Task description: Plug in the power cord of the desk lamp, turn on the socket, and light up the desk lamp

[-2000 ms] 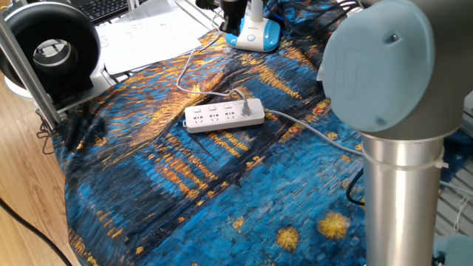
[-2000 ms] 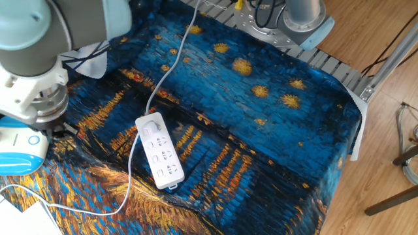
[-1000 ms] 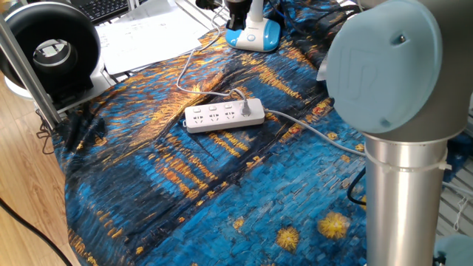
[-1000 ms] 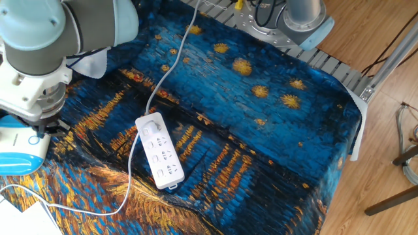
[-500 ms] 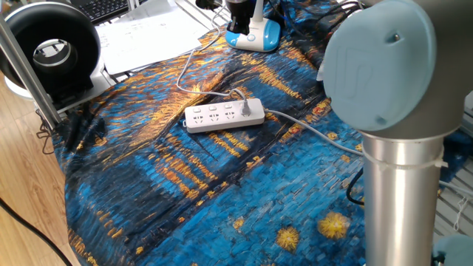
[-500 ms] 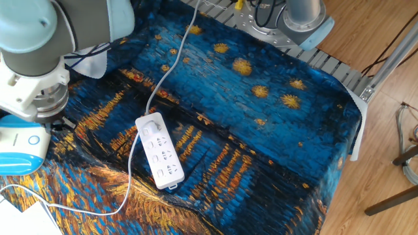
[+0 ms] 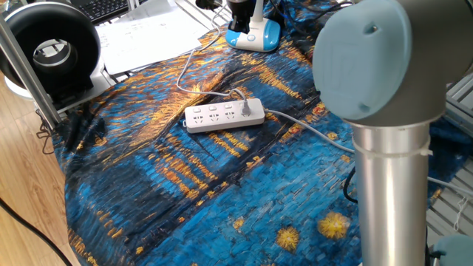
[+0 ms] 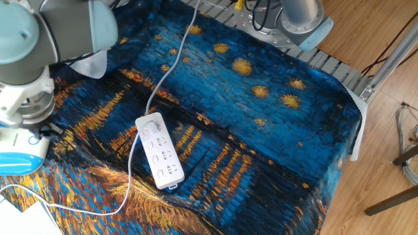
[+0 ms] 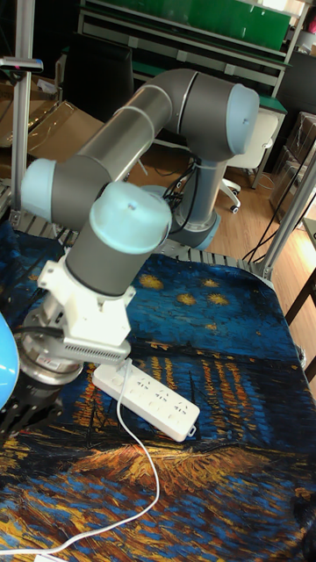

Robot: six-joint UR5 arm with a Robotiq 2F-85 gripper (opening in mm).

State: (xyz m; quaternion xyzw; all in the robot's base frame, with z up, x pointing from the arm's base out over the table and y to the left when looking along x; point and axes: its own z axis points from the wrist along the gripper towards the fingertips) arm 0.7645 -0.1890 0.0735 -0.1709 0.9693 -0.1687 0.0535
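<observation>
With the tool (image 9: 19,406) right over the lamp (image 8: 19,149), its opening hidden, a hard press could tip it.

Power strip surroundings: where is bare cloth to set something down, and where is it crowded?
Free: the cloth on the long side of the socket facing away from the desk lamp, out to the table edges. Crowded: between socket and lamp, where the power cord runs and the gripper hangs.
</observation>
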